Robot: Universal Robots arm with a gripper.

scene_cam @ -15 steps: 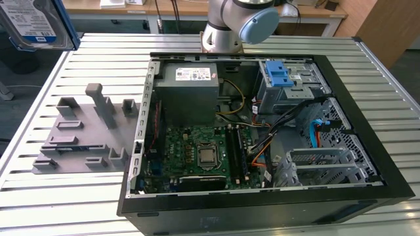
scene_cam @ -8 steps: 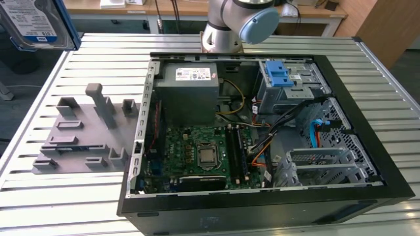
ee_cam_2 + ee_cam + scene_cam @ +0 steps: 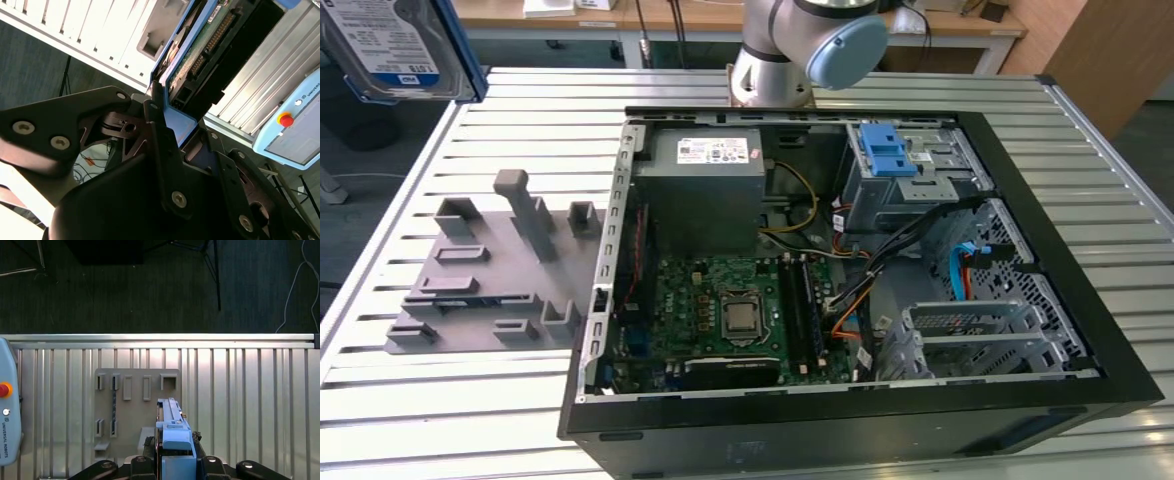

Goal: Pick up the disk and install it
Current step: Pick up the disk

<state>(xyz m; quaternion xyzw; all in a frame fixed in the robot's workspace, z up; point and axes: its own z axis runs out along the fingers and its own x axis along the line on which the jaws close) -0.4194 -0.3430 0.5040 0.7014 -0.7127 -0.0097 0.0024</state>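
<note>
Gripper (image 3: pixel 175 447) clamps the disk (image 3: pixel 387 45), cut off at the exterior view's edge.

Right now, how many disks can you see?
1. The gripper holds the disk up in the exterior view's top left corner. More could be hidden inside the computer case.

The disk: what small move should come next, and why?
Probably carry the disk toward the exterior view's right, over the open computer case: the gripper is shut on it, above the grey holder, and the drive cage lies that way.
</note>
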